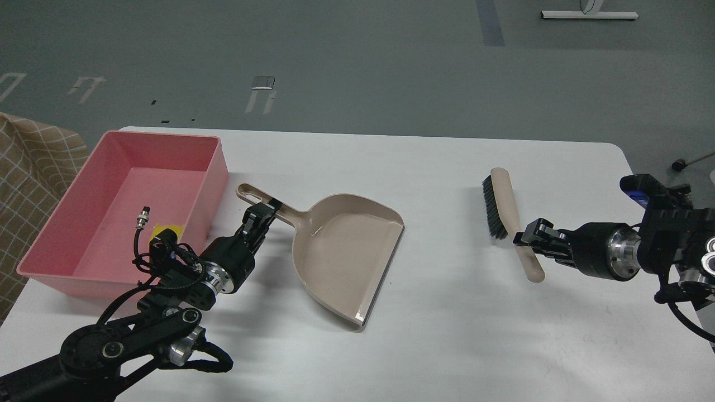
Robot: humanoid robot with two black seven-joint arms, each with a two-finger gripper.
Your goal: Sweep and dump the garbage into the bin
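White rounded-corner table (447, 335), grey floor beyond; open centre. My left tool (261, 214) grips beige plastic dustpan (346, 257) beside pink rectangular tub (220, 167); right tool (528, 237) grips beige black-bristled brush (503, 204).

White table (458, 346) with rounded far corners, filling the lower two thirds of the view. Beyond it, grey floor (363, 61) marked with pale painted brackets (260, 101) and a darker blue-grey stripe (490, 22). Small grey square plate (263, 82) set on the floor just above one bracket. White base of a stand (589, 15) at the upper right edge. Tan cloth with a white grid pattern (28, 167) at the left edge, beside the table. Even, diffuse lighting; soft shadows on the tabletop.
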